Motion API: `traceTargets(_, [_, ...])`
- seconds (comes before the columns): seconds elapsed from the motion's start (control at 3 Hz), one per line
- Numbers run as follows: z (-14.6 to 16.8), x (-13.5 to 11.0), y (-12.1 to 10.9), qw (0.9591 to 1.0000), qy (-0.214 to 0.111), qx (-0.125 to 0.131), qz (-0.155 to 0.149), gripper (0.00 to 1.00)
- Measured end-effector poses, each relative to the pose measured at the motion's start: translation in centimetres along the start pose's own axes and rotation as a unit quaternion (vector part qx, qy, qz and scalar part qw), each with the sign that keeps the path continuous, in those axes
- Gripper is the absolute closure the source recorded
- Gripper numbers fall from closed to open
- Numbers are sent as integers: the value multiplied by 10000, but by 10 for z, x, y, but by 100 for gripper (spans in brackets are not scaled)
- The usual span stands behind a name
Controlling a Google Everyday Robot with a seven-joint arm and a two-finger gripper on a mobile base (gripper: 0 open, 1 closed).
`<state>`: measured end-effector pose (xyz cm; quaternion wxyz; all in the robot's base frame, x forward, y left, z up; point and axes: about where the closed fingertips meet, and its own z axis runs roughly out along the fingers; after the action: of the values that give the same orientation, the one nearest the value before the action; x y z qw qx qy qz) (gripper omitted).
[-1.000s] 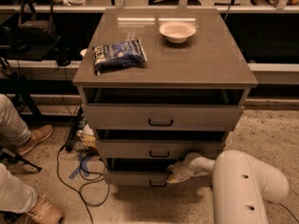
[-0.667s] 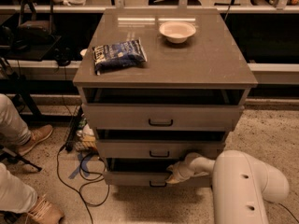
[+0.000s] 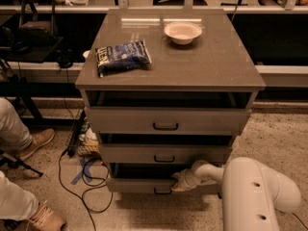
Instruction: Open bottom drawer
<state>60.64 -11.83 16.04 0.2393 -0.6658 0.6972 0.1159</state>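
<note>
The bottom drawer (image 3: 137,185) is the lowest of three grey-taupe fronts on the cabinet, with a small black loop handle (image 3: 162,191) at its middle. A dark gap shows above its front. My gripper (image 3: 177,183) reaches in from the right on a white arm (image 3: 255,186) and sits at the drawer's top edge, just right of and above the handle. The middle drawer (image 3: 163,154) and top drawer (image 3: 166,121) are above it, each with the same handle.
On the cabinet top (image 3: 211,61) lie a blue snack bag (image 3: 121,56) and a white bowl (image 3: 182,32). Black cables (image 3: 82,177) trail on the floor at the left. A person's legs and shoes (image 3: 29,146) are at the far left.
</note>
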Motion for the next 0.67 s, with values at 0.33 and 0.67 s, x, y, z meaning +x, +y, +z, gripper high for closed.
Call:
traceTargets(0.33, [-4,4,12,10000,43,14,88,100])
traceTargets(0.67, [-4,4,12,10000,43,14,88,100])
